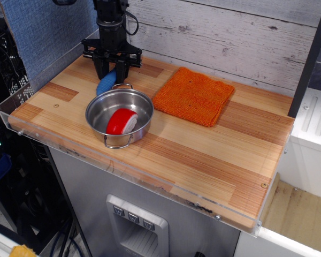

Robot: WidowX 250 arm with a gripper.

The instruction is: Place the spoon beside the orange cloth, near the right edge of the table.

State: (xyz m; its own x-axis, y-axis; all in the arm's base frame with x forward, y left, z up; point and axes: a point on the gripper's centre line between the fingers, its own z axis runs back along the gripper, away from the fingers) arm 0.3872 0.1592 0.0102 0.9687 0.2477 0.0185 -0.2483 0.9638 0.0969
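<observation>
While lying at the back-left of the table, just behind the pot's rear handle, the spoon shows only its ribbed blue handle; metal bowl hidden under the gripper. Black fingers down on either side of the handle's upper end, drawn in close around it. Cannot tell whether the jaws have actually clamped the handle or only bracket it. Judged as the grasping step, with nothing yet lifted or carried.

Just in front, a steel pot holding a red-and-white object. To the right of that, the orange cloth, flat and folded, apart from the pot. Beyond the cloth, bare wood up to the right edge.

Next, probably: squeeze firmly on the handle, lift straight up clear of the pot's rim and handle, carry rightward over or behind the cloth, set down on the bare strip between cloth and right edge.
</observation>
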